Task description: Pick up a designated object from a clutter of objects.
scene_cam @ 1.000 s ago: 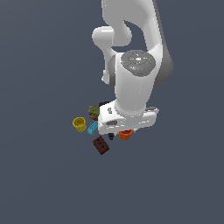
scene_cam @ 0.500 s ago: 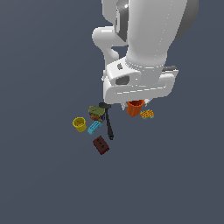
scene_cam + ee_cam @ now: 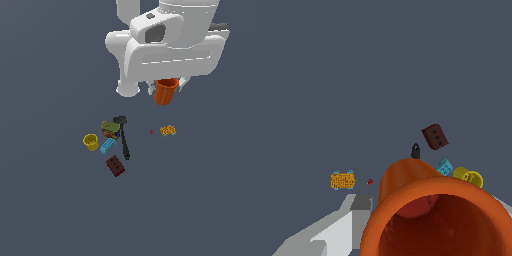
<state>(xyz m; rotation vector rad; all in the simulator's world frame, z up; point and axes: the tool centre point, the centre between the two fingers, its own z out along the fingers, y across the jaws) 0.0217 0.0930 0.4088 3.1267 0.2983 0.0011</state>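
Note:
The orange-red cup (image 3: 165, 91) hangs well above the floor, held under the white hand, with my gripper (image 3: 167, 89) shut on it. In the wrist view the cup (image 3: 431, 210) fills the near field, its open mouth toward the camera, and one grey finger (image 3: 341, 225) shows beside it. The rest of the clutter lies below on the floor: a yellow cup (image 3: 91, 142), a light blue block (image 3: 107, 146), a dark red-brown block (image 3: 115, 166), a black spatula (image 3: 123, 138), an olive-green lump (image 3: 110, 127) and an orange-yellow piece (image 3: 168, 131).
A tiny red mark (image 3: 151, 132) sits on the dark grey floor between the spatula and the orange-yellow piece. The arm's large white body (image 3: 165, 40) covers the upper part of the exterior view.
The gripper has risen from the clutter with the orange-red cup in it, moving up and toward the exterior view's right. The other items have stayed in place.

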